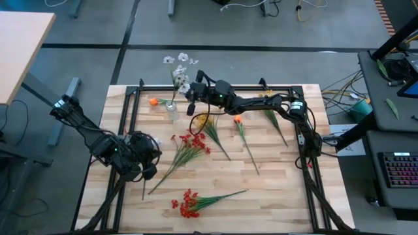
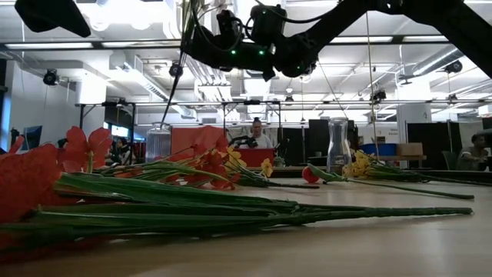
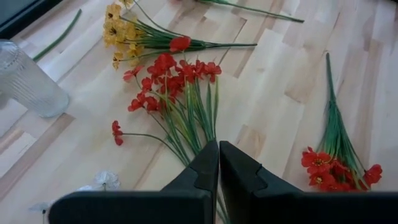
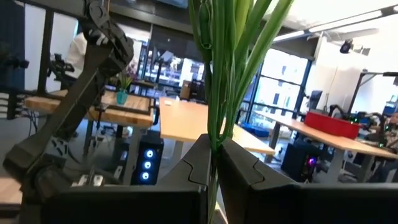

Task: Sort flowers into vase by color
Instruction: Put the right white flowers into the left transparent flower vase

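My right gripper (image 1: 193,96) is high over the table's far edge, shut on a white-blossomed spray (image 1: 179,65). The spray's thin stem (image 2: 173,85) slants down toward the clear ribbed vase (image 1: 171,108), also visible in the low view (image 2: 157,142). My left gripper (image 1: 147,168) is shut, well above the stems of a red spray (image 3: 177,93) that lies flat on the table. A second red spray (image 1: 191,202), a yellow one (image 1: 202,121) and two orange flowers (image 1: 153,101) (image 1: 238,120) also lie flat on the wood. My right gripper pinches the white spray's green stalks and leaves (image 4: 214,134) between its two fingers (image 4: 242,165), which lie across the bundle. The spray is lifted clear of the table and tilted, with blossoms above the fingers and the bare stem hanging below. My left gripper's shut fingers (image 3: 205,165) stand over the red spray's stems (image 3: 193,137); they do not touch them.
A black frame (image 1: 134,111) runs along the table's left, far and right sides. A loose green stalk (image 1: 274,124) lies near the right arm. A small white blossom (image 3: 106,180) lies beside my left gripper. Bare wood shows at the table's near right (image 1: 274,196).
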